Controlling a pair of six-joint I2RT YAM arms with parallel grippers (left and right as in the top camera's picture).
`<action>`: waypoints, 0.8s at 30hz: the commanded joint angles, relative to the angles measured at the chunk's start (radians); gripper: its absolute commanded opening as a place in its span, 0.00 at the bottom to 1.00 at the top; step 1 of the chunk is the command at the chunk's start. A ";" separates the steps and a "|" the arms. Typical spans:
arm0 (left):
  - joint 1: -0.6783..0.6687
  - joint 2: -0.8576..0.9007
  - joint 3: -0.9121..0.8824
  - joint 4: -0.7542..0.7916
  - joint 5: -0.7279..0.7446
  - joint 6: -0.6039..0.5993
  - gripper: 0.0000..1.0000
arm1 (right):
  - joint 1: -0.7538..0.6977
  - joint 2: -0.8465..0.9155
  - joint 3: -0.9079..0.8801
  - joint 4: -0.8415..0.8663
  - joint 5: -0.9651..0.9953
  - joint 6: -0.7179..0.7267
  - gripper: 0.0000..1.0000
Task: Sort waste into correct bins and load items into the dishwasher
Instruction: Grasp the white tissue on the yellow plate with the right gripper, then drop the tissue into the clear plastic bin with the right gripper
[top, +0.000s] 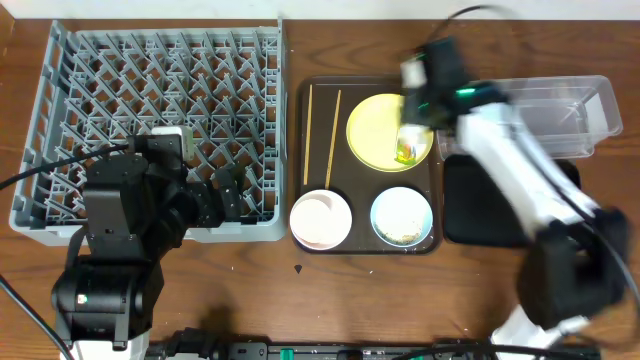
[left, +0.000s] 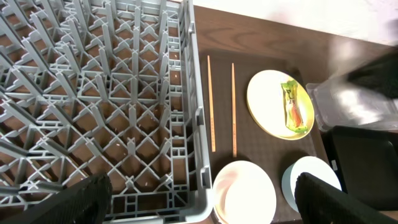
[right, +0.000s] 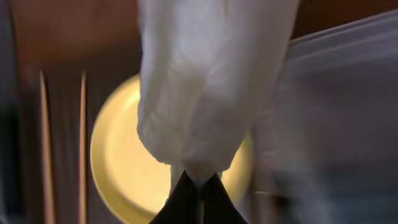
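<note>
No text, label, brand or number can be read in any view. The green-and-yellow sachet (left: 295, 107) lying on the yellow plate (left: 264, 102) carries printed markings, but they are too small and blurred to make out

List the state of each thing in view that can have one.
Crumpled white paper napkin: pinched in right gripper, over round yellow plate.
Green-and-yellow sachet: lying on that plate.
Grey plastic dish rack: empty.
Light blue bowl: upright, scraps inside.
Left gripper: open, empty.
</note>
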 joint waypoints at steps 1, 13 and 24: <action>0.003 0.000 0.014 0.000 0.016 -0.005 0.94 | -0.150 -0.050 0.008 -0.039 0.013 0.195 0.01; 0.003 0.000 0.014 0.000 0.016 -0.005 0.94 | -0.350 0.040 0.008 0.026 -0.164 0.128 0.70; 0.003 0.000 0.014 0.000 0.016 -0.005 0.94 | -0.033 -0.081 0.003 0.021 -0.196 -0.187 0.59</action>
